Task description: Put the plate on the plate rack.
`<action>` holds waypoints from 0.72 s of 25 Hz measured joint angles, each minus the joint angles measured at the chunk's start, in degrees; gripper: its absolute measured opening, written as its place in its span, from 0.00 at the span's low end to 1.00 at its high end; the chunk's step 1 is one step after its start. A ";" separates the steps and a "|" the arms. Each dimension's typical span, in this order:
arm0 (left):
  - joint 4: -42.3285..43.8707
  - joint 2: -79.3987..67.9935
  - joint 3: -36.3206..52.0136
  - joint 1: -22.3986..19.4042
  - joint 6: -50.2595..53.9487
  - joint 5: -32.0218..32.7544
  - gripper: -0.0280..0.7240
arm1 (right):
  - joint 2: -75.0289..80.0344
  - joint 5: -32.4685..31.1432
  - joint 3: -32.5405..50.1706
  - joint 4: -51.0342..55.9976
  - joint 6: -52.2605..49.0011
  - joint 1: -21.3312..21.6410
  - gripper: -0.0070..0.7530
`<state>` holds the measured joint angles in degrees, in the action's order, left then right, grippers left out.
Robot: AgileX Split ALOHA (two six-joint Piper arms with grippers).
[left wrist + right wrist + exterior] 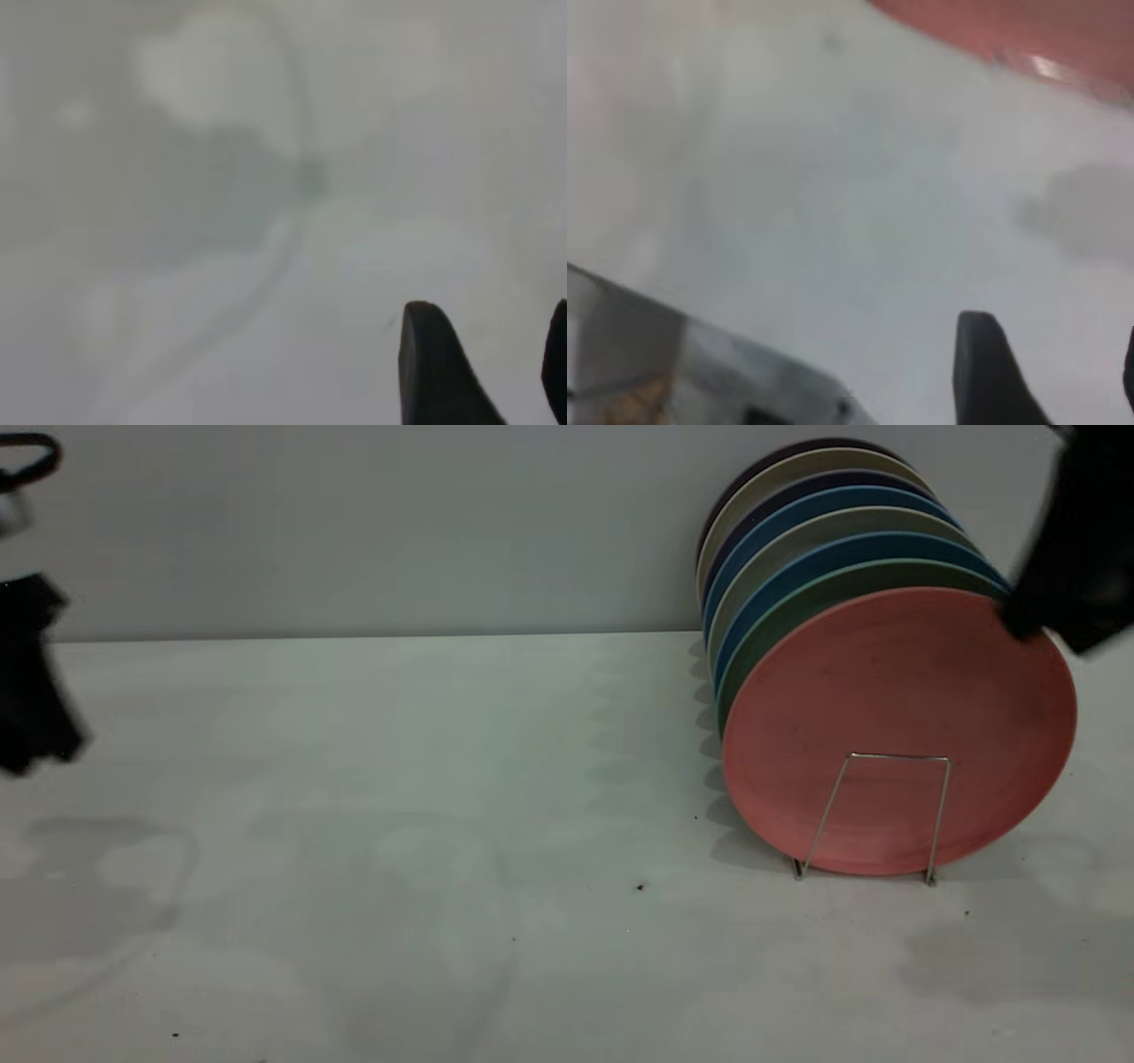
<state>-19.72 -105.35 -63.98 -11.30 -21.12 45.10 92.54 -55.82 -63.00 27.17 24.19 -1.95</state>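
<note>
Salmon-pink and matte, the plate point(899, 726) stands on edge at the right of the exterior frame, foremost in a row of upright plates. We log it in the plate rack point(873, 815), behind the front squared wire loop, its lower rim between the two silver feet. Directly behind it we count a teal-green plate point(780, 615), then blue plates point(753, 576) and pale ones, all leaning the same way toward the wall point(354, 522).

Right gripper point(1059, 598): black, blurred, at the upper right of the frame, against the pink plate's upper right rim; whether it touches we cannot tell. In its wrist view two dark fingertips point(988, 372) stand apart with bare tabletop between them, so we enter its pincer as wide and empty-handed.

Left gripper point(31, 691): at the far left edge, well apart from the rack, above the white table point(399, 779). Its wrist view shows its pincer also spread, nothing held.
</note>
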 joint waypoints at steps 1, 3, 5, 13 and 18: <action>2.92 1.38 0.00 0.00 2.81 1.75 0.48 | -0.75 -1.52 0.00 -2.76 -1.84 0.00 0.52; 6.43 4.99 0.00 0.00 5.58 5.49 0.48 | -3.31 -4.20 0.00 -7.41 -4.91 0.00 0.52; 7.04 9.84 0.00 0.00 6.39 8.26 0.48 | -6.60 -7.33 0.00 -11.13 -7.02 0.00 0.52; 4.00 31.96 5.38 0.00 5.81 12.10 0.48 | -24.90 -14.40 0.00 -13.28 -8.19 0.00 0.52; 2.36 42.64 10.70 0.00 5.45 12.73 0.48 | -36.79 -14.80 3.63 -13.14 -8.42 0.00 0.52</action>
<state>-17.36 -62.71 -53.27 -11.30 -15.67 57.83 55.76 -70.62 -59.38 14.03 15.77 -1.95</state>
